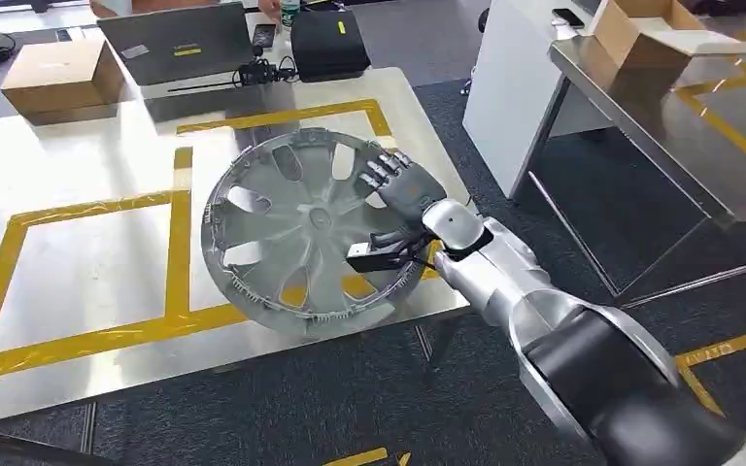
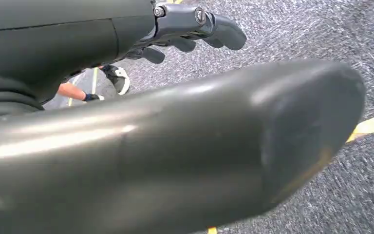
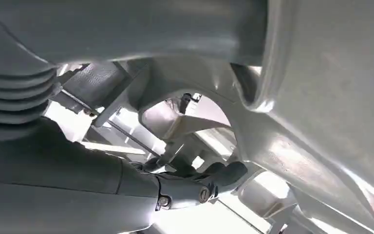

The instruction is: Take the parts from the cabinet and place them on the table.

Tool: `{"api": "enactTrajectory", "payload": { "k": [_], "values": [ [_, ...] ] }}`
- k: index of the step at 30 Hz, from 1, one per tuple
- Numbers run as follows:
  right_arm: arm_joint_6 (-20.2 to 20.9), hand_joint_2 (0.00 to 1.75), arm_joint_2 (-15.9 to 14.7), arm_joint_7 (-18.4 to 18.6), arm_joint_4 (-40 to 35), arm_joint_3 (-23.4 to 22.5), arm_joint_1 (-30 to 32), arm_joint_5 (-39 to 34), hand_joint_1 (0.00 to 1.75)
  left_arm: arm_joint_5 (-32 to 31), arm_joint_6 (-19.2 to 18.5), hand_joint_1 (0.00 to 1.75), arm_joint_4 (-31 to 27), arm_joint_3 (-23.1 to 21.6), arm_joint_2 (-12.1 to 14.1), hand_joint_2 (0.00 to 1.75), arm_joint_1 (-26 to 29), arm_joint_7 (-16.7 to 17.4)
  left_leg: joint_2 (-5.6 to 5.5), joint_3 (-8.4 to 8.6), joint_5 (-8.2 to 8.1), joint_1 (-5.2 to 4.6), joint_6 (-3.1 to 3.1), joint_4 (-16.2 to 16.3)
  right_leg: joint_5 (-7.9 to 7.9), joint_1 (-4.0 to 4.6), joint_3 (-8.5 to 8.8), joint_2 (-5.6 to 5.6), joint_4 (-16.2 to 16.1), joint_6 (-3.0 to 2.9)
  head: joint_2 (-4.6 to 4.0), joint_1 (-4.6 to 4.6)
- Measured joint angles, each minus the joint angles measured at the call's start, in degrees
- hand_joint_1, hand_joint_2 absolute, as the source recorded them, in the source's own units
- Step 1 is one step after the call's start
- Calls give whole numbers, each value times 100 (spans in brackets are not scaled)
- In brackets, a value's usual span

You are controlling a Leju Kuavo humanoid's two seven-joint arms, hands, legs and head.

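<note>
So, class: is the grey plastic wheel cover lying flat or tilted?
Tilted: grey plastic wheel cover leans off the steel table, held by right hand.

The head camera sat high on the robot and looked forward and down at the shiny steel worktop [image 1: 78, 204] with yellow tape lines. It saw the whole round grey plastic wheel cover [image 1: 301, 228] and the silver right arm coming up from below.

The right wrist camera sat just behind the right hand [image 3: 195, 187] and was very close to the same wheel cover [image 3: 321, 97], so only a few spokes and holes showed. Both views shared that cover and that hand [image 1: 403, 189].

The left wrist camera looked down past the left hand [image 2: 195, 27] at speckled grey carpet floor [image 2: 297, 34].
</note>
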Motion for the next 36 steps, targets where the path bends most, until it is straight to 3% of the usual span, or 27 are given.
{"api": "enactTrajectory", "payload": {
  "k": [12, 15, 20, 36],
  "values": [
    [289, 0, 48, -79, 2, -61, -151, -70, 0, 116, 68, 0, 0, 0, -9, 0, 1, -31, -2, 1, 0, 0, 0, 0, 0, 0, 2, -1, -1, 0, 0, 2],
    [173, 0, 59, -96, 2, -103, -140, -289, 0, 122, 68, 0, 0, 0, -9, 0, 1, -74, -4, 0, 0, 0, 0, 0, 0, 0, 1, -2, -1, 0, 0, 0],
    [335, 0, 66, -59, 15, -68, -203, 98, 0, 122, 61, 0, 0, 0, -9, 0, 0, -142, -5, -1, 0, 0, 0, 0, 0, 1, 0, -4, 0, 0, 0, 2],
    [291, 0, 53, 24, 35, -92, -362, -42, 0, 260, 101, 0, 0, 61, -9, 0, 1, -326, -36, -17, 0, 0, 0, 1, -7, 0, -8, -25, -1, 0, 0, 0]
  ]
}}
